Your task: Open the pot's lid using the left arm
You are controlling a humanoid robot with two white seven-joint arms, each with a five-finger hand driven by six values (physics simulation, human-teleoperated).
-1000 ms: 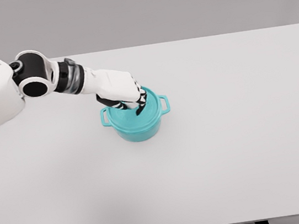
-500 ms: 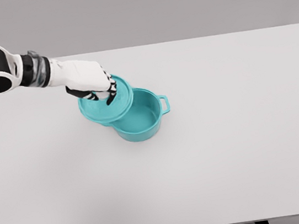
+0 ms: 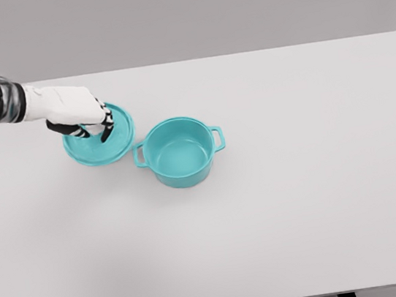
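Round teal lid (image 3: 101,141), robot hand (image 3: 79,113)

White table (image 3: 325,212), grey wall (image 3: 236,3) (plain)

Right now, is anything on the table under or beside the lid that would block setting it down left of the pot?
Nothing visible does. The left robot hand holds the lid left of the open pot, and the table around it shows bare.
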